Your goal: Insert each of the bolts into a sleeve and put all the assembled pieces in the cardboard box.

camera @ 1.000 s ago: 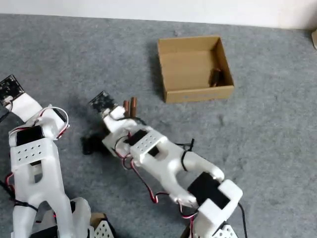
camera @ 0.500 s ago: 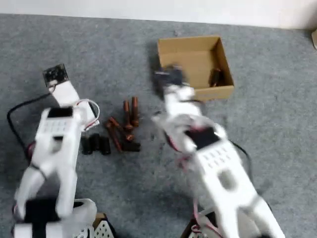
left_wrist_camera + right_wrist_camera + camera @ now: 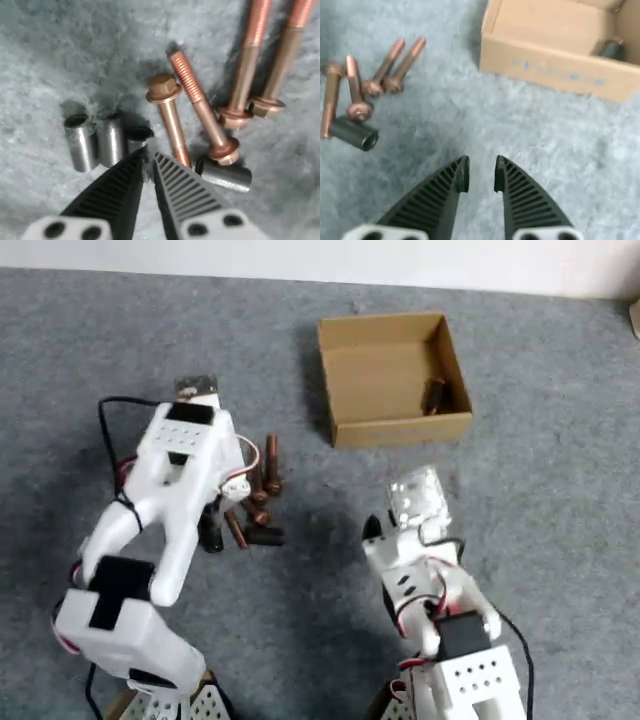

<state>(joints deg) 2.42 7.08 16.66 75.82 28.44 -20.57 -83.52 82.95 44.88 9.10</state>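
Several copper bolts (image 3: 172, 117) lie in a loose cluster on the grey carpet, also seen from above as bolts (image 3: 270, 465). Three steel sleeves (image 3: 111, 142) stand side by side, and a fourth sleeve (image 3: 226, 175) lies next to the bolt heads. My left gripper (image 3: 149, 156) hovers shut with nothing in it, its tips just short of the nearest upright sleeve (image 3: 139, 137). My right gripper (image 3: 480, 176) is slightly open and holds nothing, over bare carpet between the pile and the cardboard box (image 3: 555, 62). One dark piece (image 3: 435, 395) lies inside the box (image 3: 345, 355).
The left arm (image 3: 175, 475) covers the sleeves from above. The right arm (image 3: 415, 560) stands at the near right, short of the box. Bare carpet lies around the box and to the far right.
The left arm swung in from the far left to above the sleeves and bolts. The right arm left the pile, passed near the box and drew back to the near right.
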